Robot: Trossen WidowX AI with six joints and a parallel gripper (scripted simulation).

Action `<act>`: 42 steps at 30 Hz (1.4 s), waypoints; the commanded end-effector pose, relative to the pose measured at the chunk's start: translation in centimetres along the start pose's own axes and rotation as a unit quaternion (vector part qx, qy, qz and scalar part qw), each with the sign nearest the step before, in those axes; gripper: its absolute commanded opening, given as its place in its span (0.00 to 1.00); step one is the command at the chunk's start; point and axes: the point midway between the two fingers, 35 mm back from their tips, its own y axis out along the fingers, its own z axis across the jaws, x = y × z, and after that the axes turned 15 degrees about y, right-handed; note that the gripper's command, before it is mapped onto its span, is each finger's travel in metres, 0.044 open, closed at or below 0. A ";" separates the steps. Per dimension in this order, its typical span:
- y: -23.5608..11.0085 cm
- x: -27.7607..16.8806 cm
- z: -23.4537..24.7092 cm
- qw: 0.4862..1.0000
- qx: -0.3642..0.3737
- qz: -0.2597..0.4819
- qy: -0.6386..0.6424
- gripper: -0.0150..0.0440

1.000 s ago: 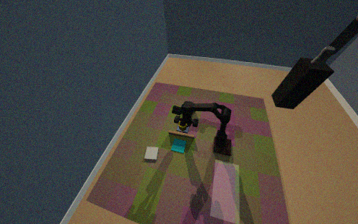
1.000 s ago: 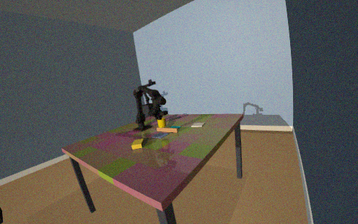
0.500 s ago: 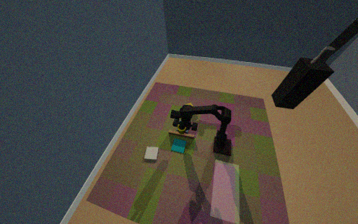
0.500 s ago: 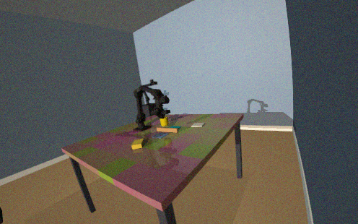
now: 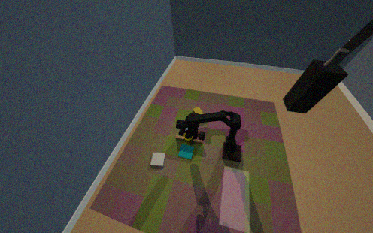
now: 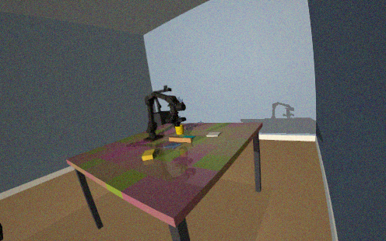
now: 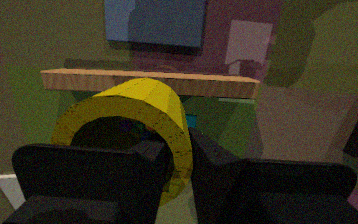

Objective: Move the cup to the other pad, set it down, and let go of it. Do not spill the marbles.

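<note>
Table point(image 6: 218, 171) — patchwork top of pink, maroon and green squares on dark legs. Lying on it: wooden board point(image 6: 180, 139), teal pad point(image 5: 186, 152), blue pad point(image 7: 155, 22), white block point(image 5: 157, 159), yellow block point(image 6: 148, 155) — plus the arm's base point(image 5: 231, 152).

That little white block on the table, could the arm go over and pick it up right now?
Probably not right now: the tool is shut on the yellow cup. The white block lies apart with nothing around it, seemingly within reach once the cup is released.
</note>
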 end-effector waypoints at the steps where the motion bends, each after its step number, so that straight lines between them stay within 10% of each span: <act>1: -0.1 -0.9 -0.2 1.000 0.000 0.002 0.002 0.25; 42: 0.7 -7.1 -2.0 1.000 -0.001 0.005 0.002 0.25</act>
